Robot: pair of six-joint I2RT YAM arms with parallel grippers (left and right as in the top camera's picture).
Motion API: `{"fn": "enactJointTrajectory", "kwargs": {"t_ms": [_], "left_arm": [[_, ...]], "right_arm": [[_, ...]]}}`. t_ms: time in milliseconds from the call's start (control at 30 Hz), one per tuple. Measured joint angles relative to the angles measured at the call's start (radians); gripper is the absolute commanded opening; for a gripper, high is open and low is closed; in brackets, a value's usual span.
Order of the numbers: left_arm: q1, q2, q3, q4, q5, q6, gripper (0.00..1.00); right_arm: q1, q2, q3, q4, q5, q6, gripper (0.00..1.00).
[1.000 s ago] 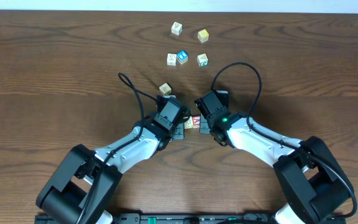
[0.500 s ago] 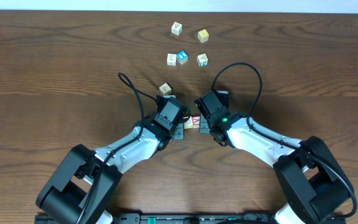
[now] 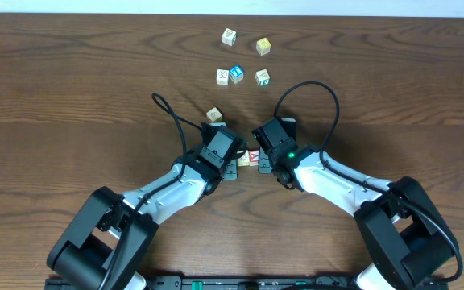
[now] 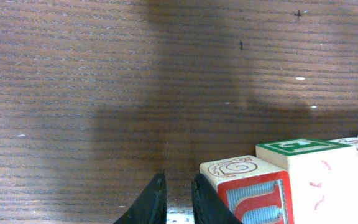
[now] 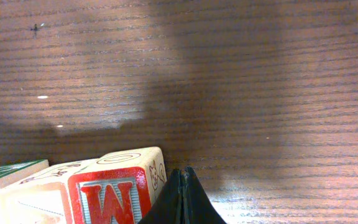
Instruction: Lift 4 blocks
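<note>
Near the front middle of the desk [image 3: 71, 80], my left arm [image 3: 167, 189] and right arm [image 3: 337, 181] lean in toward each other, so that both ends meet at one short row. I judge this is meant as a squeeze from both ends, since four blocks in a line are too wide for either tool alone.

My left tool [image 4: 178, 182] is low over the wood with its fingers parted by a thin slit and nothing between them. It stands just beside the row's end, and I cannot tell whether it is touching. My right tool [image 5: 182, 186] is pressed tight together, empty, its tip right against the other end.

The blocks [image 3: 251, 157] sit on the desk between the two tools, side by side, not yet raised. From my left wrist the nearest block [image 4: 247, 186] shows a red-framed face, and next to it is a green-topped block [image 4: 303, 158]. From my right wrist the end block [image 5: 114, 193] carries a red letter in a red frame.

Around this, the way looks free. One loose cube [image 3: 213, 115] lies just behind my left arm, near its cable [image 3: 171, 121]. Five more cubes [image 3: 236, 74] are scattered toward the far edge. The slit in my left tool is what could spoil it: a soft end may let the row buckle.
</note>
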Motion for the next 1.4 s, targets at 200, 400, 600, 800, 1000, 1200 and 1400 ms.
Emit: {"fn": "enactJointTrajectory", "kwargs": {"t_ms": [200,400,600,800,1000,1200,1400], "left_arm": [[0.000,0.001,0.000,0.000,0.000,0.000,0.17],[0.000,0.001,0.000,0.000,-0.001,0.004,0.26],[0.000,0.001,0.000,0.000,-0.002,0.004,0.33],[0.000,0.001,0.000,-0.002,-0.005,0.006,0.19],[-0.001,0.001,0.000,0.006,0.013,0.007,0.08],[-0.001,0.001,0.000,-0.024,0.008,0.007,0.08],[-0.003,0.001,0.000,-0.034,0.002,0.007,0.08]], "right_arm": [[0.000,0.000,0.000,-0.001,0.000,0.000,0.02],[0.000,0.000,0.000,-0.019,0.002,0.000,0.01],[0.000,0.000,0.000,-0.027,0.009,0.000,0.01],[0.000,0.000,0.000,-0.030,0.014,0.000,0.01],[0.000,0.000,0.000,-0.019,-0.019,0.000,0.01],[0.000,0.000,0.000,-0.016,-0.037,0.000,0.01],[0.000,0.000,0.000,-0.014,-0.047,0.000,0.01]]}}
